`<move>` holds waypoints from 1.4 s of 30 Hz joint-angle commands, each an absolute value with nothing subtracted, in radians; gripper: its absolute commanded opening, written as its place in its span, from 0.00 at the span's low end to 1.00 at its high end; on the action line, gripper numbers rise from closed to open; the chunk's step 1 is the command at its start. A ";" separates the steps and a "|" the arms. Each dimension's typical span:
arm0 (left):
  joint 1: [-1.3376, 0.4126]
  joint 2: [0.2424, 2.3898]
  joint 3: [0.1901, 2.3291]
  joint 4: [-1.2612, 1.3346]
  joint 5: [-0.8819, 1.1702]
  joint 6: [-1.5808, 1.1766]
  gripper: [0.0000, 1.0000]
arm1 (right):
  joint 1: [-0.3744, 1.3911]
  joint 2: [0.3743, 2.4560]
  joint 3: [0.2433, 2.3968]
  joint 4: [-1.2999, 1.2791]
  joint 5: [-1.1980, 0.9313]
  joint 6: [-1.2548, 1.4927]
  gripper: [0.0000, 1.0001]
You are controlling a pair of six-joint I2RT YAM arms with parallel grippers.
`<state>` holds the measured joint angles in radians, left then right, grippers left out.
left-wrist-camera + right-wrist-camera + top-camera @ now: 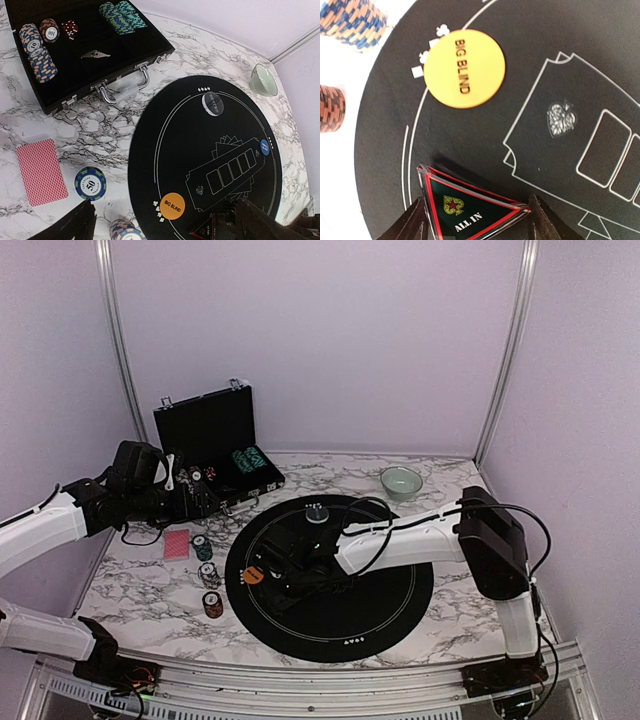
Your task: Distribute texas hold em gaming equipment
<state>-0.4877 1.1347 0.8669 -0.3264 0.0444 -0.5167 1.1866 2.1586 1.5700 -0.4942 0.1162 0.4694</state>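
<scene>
My right gripper is shut on a clear triangular "ALL IN" marker, red-edged with a dark green face, low over the black round mat just inside its left rim. An orange "BIG BLIND" disc lies on the mat beside it. A blue disc and a white dealer disc also lie on the mat. A pinkish-red card deck and three chip stacks sit on the marble left of the mat. My left gripper hangs open above them, holding nothing.
The black hard case stands open at the back left, with more chips and red dice inside. A pale green bowl sits at the back right. My right arm stretches across the mat's middle.
</scene>
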 commanded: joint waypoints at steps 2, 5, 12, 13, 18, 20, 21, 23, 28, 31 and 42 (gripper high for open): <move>-0.482 1.119 0.879 -0.321 0.052 -0.516 0.99 | 1.190 2.192 1.618 -0.512 0.121 0.461 0.60; -0.482 1.117 0.876 -0.319 0.051 -0.515 0.99 | 1.190 2.191 1.617 -0.515 0.115 0.460 0.65; -0.482 1.120 0.870 -0.319 0.051 -0.516 0.99 | 1.190 2.172 1.614 -0.512 0.101 0.458 0.82; -0.482 1.119 0.870 -0.320 0.052 -0.515 0.99 | 1.191 2.167 1.614 -0.512 0.101 0.457 0.84; -0.482 1.115 0.868 -0.322 0.052 -0.515 0.99 | 1.190 2.138 1.614 -0.510 0.111 0.455 0.86; -0.482 1.115 0.868 -0.321 0.054 -0.515 0.99 | 1.191 2.122 1.613 -0.511 0.119 0.455 0.86; -0.482 1.115 0.868 -0.322 0.054 -0.514 0.99 | 1.191 2.113 1.611 -0.511 0.123 0.453 0.86; -0.482 1.117 0.871 -0.322 0.052 -0.514 0.99 | 1.190 2.090 1.604 -0.507 0.134 0.453 0.86; -0.482 1.117 0.877 -0.331 0.045 -0.518 0.99 | 1.189 2.025 1.572 -0.489 0.173 0.448 0.86; -0.482 1.118 0.880 -0.347 0.032 -0.518 0.99 | 1.185 1.983 1.545 -0.474 0.205 0.443 0.86; -0.482 1.121 0.911 -0.484 -0.084 -0.543 0.99 | 1.096 1.711 1.382 -0.345 0.329 0.427 0.84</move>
<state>-0.4877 1.1324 0.8757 -0.4011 -0.0219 -0.5316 1.1412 1.8362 1.4353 -0.4335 0.2565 0.4427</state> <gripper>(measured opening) 0.989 0.849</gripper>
